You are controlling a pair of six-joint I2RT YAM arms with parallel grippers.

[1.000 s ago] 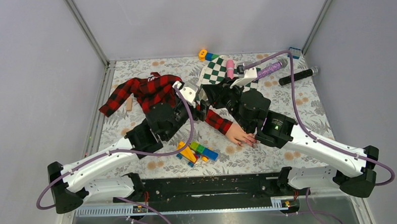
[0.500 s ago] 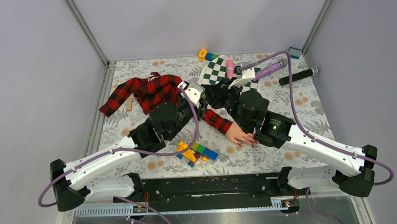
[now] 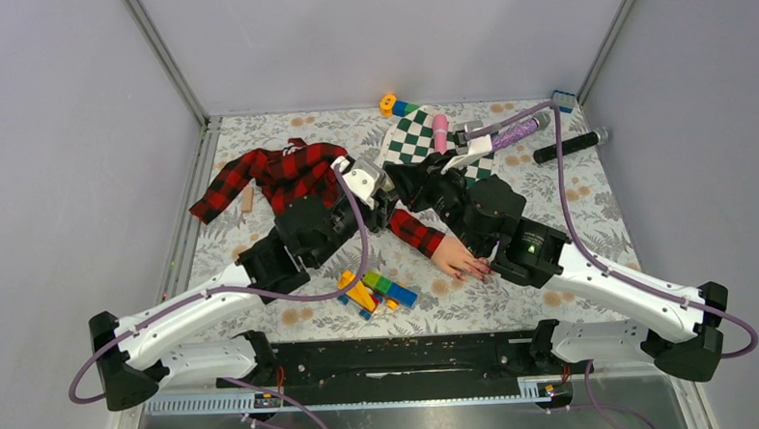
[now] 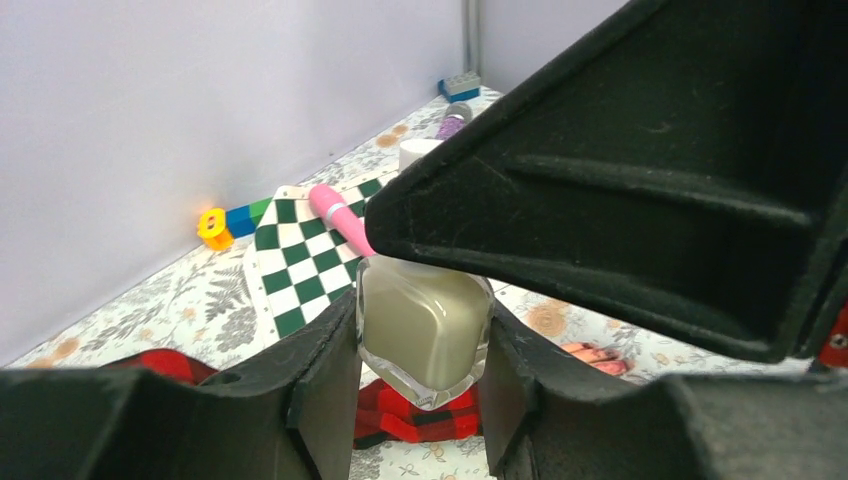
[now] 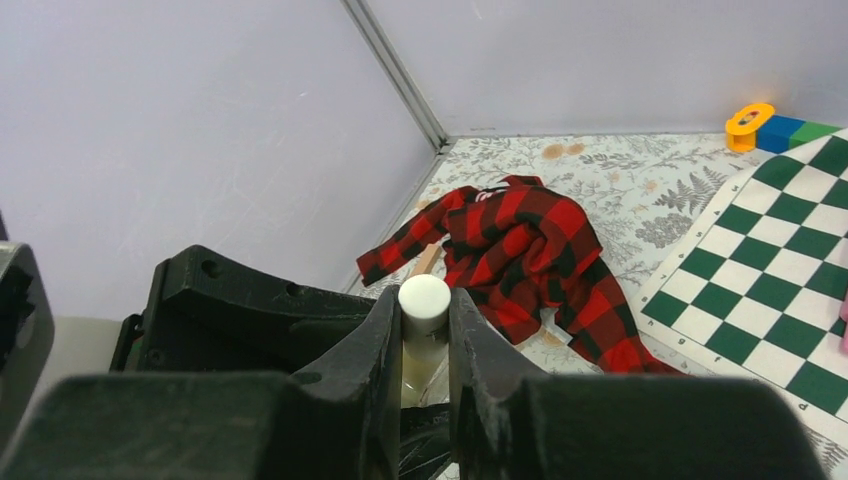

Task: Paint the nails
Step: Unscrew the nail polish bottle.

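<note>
Two grippers meet on one small pale glass bottle (image 4: pixel 425 318) near the table's centre. At 10 o'clock from it lies a crumpled red-black plaid shirt (image 3: pixel 277 175). Your left gripper (image 4: pixel 422 372) is closed narrowly on the bottle's squarish body. Coloured plastic bricks (image 3: pixel 374 290) sit at its 6 o'clock, and a green-white checkered mat (image 3: pixel 413 136) at 1 o'clock. Your right gripper (image 5: pixel 425 335) is pinched tight on the bottle's white cylindrical cap (image 5: pixel 424 300). The pale pink mannequin hand (image 3: pixel 452 257), plaid-sleeved, lies at 5 o'clock from the bottle, just beside your right arm. Its glossy dark-red nails (image 3: pixel 479 270) point toward 4 o'clock.
</note>
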